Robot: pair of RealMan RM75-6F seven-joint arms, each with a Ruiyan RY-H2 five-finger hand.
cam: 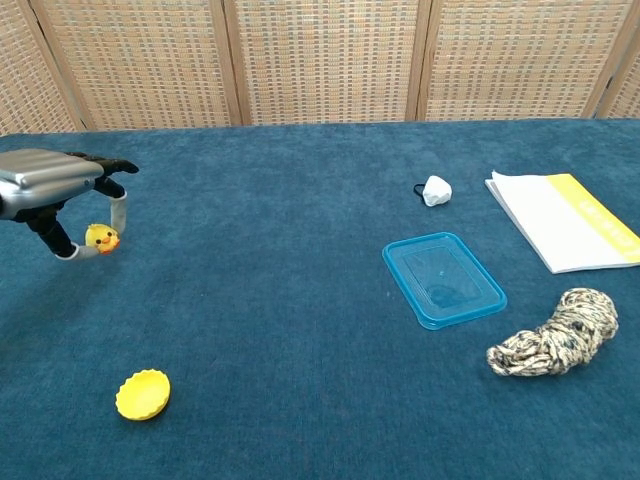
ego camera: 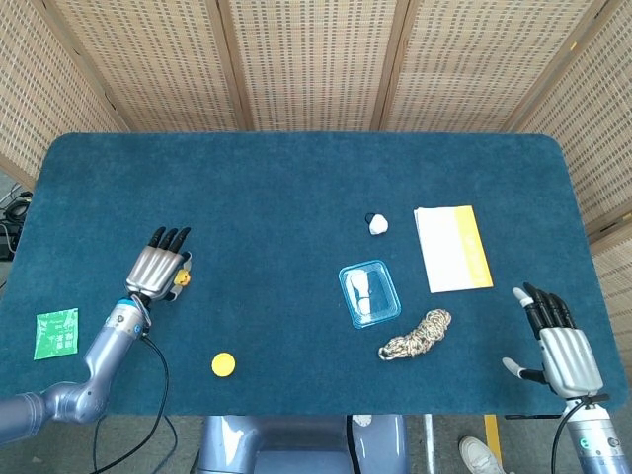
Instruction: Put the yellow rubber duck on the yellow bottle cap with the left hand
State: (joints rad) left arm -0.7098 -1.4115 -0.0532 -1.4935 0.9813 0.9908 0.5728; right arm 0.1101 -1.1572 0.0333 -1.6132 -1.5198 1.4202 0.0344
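a screened-off robot test booth: woven panels (ego camera: 316, 64) enclose a blue-carpeted table (ego camera: 296, 188), cables trailing at its edge.

Dark blue carpeted table (ego camera: 296, 188) – woven cane screen panels (ego camera: 316, 59) in wooden frames behind it – even light, grey floor (ego camera: 444, 444) below.

A matt, napped blue cloth covers the desk (ego camera: 296, 197), on which sit a glossy clear-blue plastic lid (cam: 444, 279), a rough knotted rope bundle (cam: 553, 337), a smooth paper booklet (cam: 560, 220) and a ribbed plastic yellow bottle cap (cam: 142, 394), beside the brushed-metal left robot hand (cam: 50, 185).
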